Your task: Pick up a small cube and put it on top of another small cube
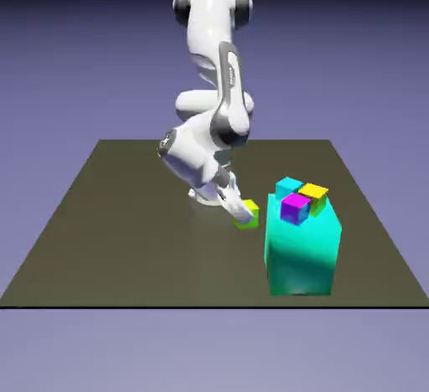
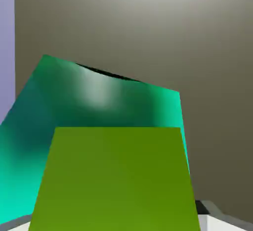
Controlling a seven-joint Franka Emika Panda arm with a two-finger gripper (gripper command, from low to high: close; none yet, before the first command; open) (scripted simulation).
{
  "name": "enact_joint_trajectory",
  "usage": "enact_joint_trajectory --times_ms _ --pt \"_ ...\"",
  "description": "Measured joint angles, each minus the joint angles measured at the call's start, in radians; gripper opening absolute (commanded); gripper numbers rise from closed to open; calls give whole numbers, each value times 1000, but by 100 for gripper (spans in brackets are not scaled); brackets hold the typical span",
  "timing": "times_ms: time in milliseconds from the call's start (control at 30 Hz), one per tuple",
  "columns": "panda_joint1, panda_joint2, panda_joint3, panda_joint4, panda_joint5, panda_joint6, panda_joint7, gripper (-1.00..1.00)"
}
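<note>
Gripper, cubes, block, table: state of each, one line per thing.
Gripper: shut on the green cube
Green cube: between the fingertips
Magenta-topped cube: on the cyan block, not gripped
Cyan-topped cube: on the block, not gripped
Yellow-topped cube: on the block, not gripped
Cyan block: upright on the table
Table: level, bearing the block

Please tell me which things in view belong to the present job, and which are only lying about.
For the job:
- claw
- lime-green cube, held in the claw
- one of the small cubes on the block, cyan, magenta or yellow-topped, as target; which one, I cannot tell

Only there:
- big turquoise block
- table
</note>
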Motion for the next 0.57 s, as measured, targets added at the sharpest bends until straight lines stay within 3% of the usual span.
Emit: enact_joint_trajectory --times_ms 300,433,467,567 --pt "-192 -10 296 272 -27 -238 291 -100" --pt "-163 29 330 193 7 -108 260 -100" --pt "-148 37 337 176 14 -80 253 100" --pt "-169 25 326 202 1 -124 264 100"
